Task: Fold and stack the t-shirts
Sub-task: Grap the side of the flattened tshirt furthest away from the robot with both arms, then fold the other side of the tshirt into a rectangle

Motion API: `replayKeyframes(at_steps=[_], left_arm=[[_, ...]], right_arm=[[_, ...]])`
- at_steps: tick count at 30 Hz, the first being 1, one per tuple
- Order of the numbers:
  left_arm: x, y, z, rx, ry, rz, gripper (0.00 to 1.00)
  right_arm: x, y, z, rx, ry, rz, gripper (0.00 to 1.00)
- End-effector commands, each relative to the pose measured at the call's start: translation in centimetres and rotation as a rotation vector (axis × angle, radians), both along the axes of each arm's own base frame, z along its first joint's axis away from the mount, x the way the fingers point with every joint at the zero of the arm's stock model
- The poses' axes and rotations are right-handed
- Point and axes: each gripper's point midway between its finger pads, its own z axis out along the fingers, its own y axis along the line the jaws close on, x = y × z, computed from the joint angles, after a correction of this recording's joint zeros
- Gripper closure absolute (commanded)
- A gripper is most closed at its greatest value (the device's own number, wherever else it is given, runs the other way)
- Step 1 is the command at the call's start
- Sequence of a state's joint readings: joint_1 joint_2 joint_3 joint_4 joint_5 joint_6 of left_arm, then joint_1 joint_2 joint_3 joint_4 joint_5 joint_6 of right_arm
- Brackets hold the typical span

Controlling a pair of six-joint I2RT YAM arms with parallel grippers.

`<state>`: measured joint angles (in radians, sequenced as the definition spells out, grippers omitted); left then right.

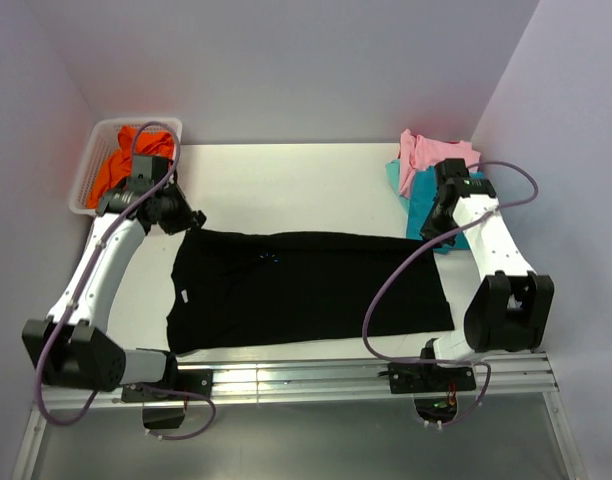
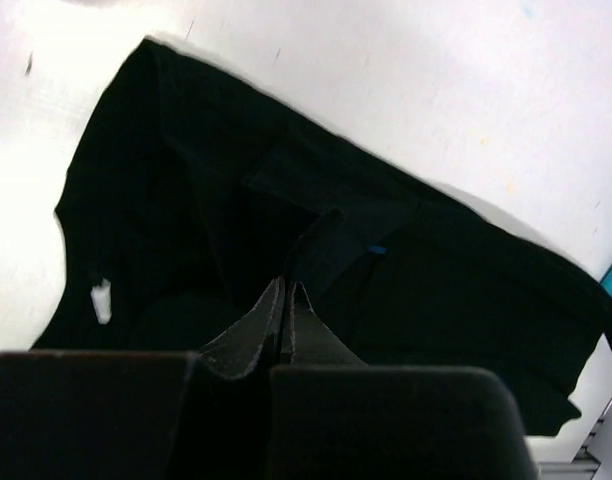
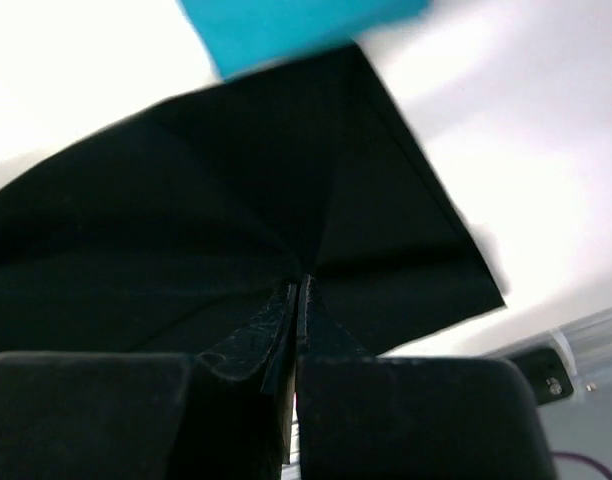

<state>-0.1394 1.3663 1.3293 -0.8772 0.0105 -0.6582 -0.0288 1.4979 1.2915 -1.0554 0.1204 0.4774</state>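
Top external view, and I'm standing right by the rig: white table (image 1: 286, 180), with the big black t-shirt (image 1: 306, 290) spread flat across the middle of it, running from the left arm's side to the right arm's side. (rigwatcher)

ok, and the arms? and where's the rest of the laundry? (tee_fan)

Left arm (image 1: 101, 265) reaches up to the shirt's far left corner, right arm (image 1: 496, 250) to its far right corner. White mesh basket (image 1: 96, 150) sits at the table's far left corner with the orange tee (image 1: 116, 165) bunched inside. Over at the far right there's the teal tee (image 1: 418, 210) with the pink tee (image 1: 426, 152) lying on top of it, just beyond the black one's edge. (rigwatcher)

are the claws actually holding anything? (tee_fan)

Yep, going by the wrist cams. Left gripper (image 2: 286, 290) has its fingers pressed together with black cloth drawn up between them. Right gripper (image 3: 299, 285) is the same deal: pinched closed on the black fabric, with creases fanning out from the tips. Small stuff: the light-blue logo (image 1: 269, 258) sits near the shirt's far edge, left of centre, and there's a tiny white tag (image 1: 185, 296) at its left edge. (rigwatcher)
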Motion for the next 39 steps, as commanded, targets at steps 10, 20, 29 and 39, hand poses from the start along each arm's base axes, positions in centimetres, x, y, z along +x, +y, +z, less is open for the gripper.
replayKeyframes(at_steps=[10, 20, 29, 39], left_arm=[[-8.8, 1.8, -3.5, 0.006, 0.103, 0.1, 1.0], [-17.7, 2.6, -8.1, -0.007, 0.296, 0.16, 1.0], [-19.5, 2.9, -5.9, -0.013, 0.267, 0.179, 0.01], [-10.1, 1.7, -6.0, -0.013, 0.217, 0.174, 0.04]], right_arm=[[-5.1, -2.9, -3.7, -0.073, 0.047, -0.127, 1.0], [-7.2, -4.0, -4.8, -0.097, 0.133, -0.257, 0.95], [-7.2, -4.8, -3.1, -0.113, 0.087, -0.297, 0.0], [1.1, 0.7, -1.7, 0.14, -0.038, -0.137, 0.1]])
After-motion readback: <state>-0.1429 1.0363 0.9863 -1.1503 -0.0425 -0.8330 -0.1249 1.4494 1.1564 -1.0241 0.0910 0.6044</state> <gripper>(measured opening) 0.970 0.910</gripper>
